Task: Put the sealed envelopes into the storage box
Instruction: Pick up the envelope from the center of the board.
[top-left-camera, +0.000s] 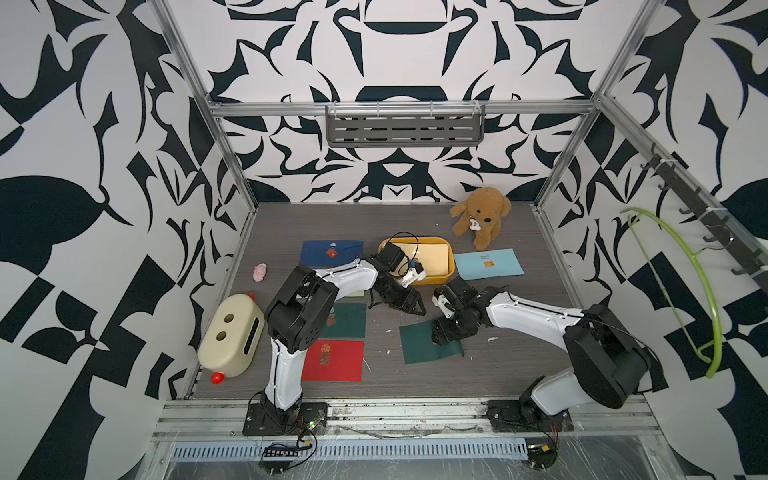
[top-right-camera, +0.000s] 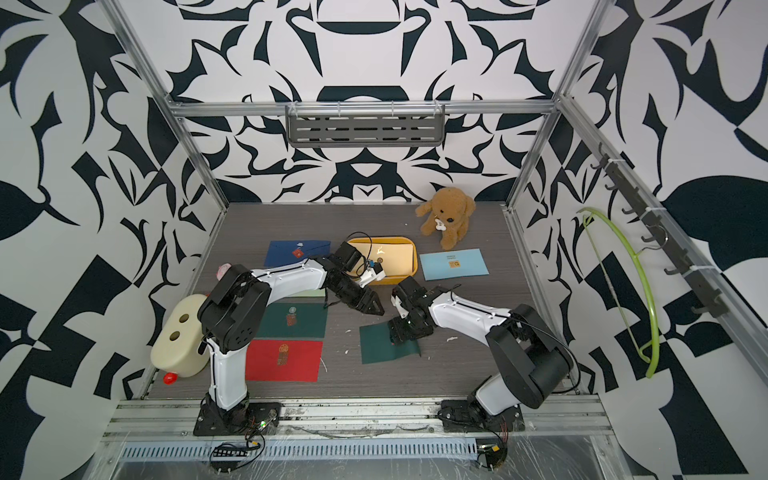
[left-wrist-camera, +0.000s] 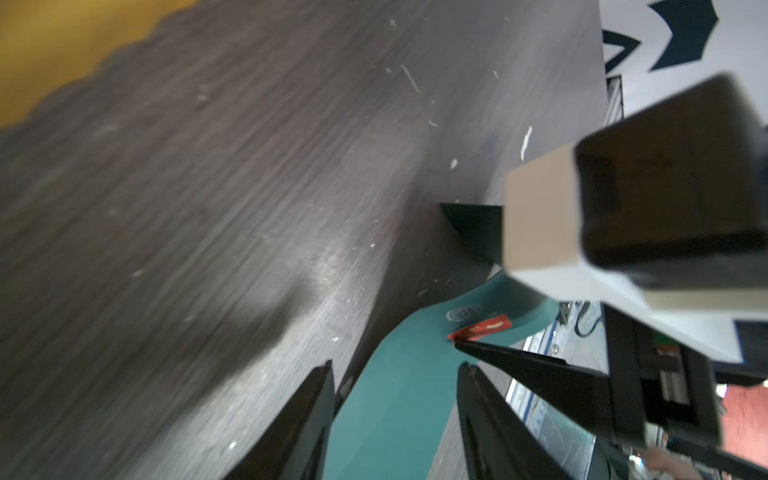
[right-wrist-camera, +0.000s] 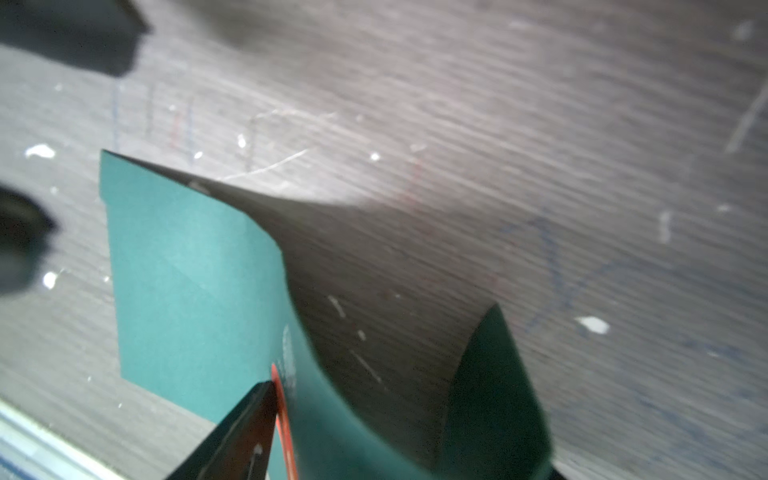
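Observation:
A dark green envelope (top-left-camera: 422, 343) lies mid-table, and my right gripper (top-left-camera: 444, 337) is part open over its right part. In the right wrist view one finger (right-wrist-camera: 241, 436) presses beside the red seal. The paper (right-wrist-camera: 187, 270) bows up and its far end stands raised, hiding the other finger. My left gripper (top-left-camera: 417, 309) hangs open and empty (left-wrist-camera: 397, 365) just behind it. The yellow storage box (top-left-camera: 415, 240) holds a cream envelope (top-left-camera: 434, 257). Navy (top-left-camera: 332, 253), light blue (top-left-camera: 488, 264), dark green (top-left-camera: 351, 322) and red (top-left-camera: 332, 360) envelopes lie flat. A pale green one (top-left-camera: 357, 293) peeks from under the left arm.
A brown plush dog (top-left-camera: 480, 218) sits behind the box at the back right. A cream plastic case (top-left-camera: 230, 334) and a small pink toy (top-left-camera: 260, 272) stand along the left edge. A green hanger (top-left-camera: 698, 291) hangs on the right wall.

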